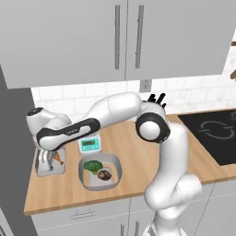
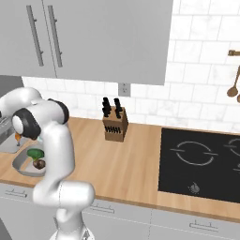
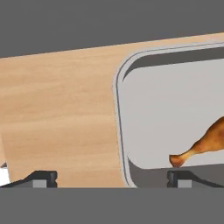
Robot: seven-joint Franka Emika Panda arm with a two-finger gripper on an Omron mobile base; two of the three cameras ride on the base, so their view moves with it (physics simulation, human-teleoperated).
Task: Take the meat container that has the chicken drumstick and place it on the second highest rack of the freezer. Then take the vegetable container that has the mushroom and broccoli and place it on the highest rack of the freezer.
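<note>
The meat container (image 1: 48, 171) is a shallow grey tray at the counter's left end, with the chicken drumstick (image 1: 58, 159) lying in it. My gripper (image 1: 44, 163) points down over the tray's left part, open. In the hand view my gripper (image 3: 111, 178) straddles the tray's rim (image 3: 118, 109): one fingertip (image 3: 41, 177) is over the bare wood and the other (image 3: 181, 177) is inside the tray near the drumstick's (image 3: 203, 142) bone end. The vegetable container (image 1: 115, 171) sits just right of the tray, holding the broccoli (image 1: 93, 166) and the mushroom (image 1: 105, 174). The freezer's grey side (image 1: 11, 156) borders the counter; its racks are out of view.
A small teal scale (image 1: 90, 144) stands behind the two containers. A knife block (image 2: 115, 125) is against the tiled wall, with a black cooktop (image 2: 201, 159) to its right. Grey wall cabinets (image 1: 120, 37) hang overhead. My own arm (image 1: 110, 113) reaches across the counter.
</note>
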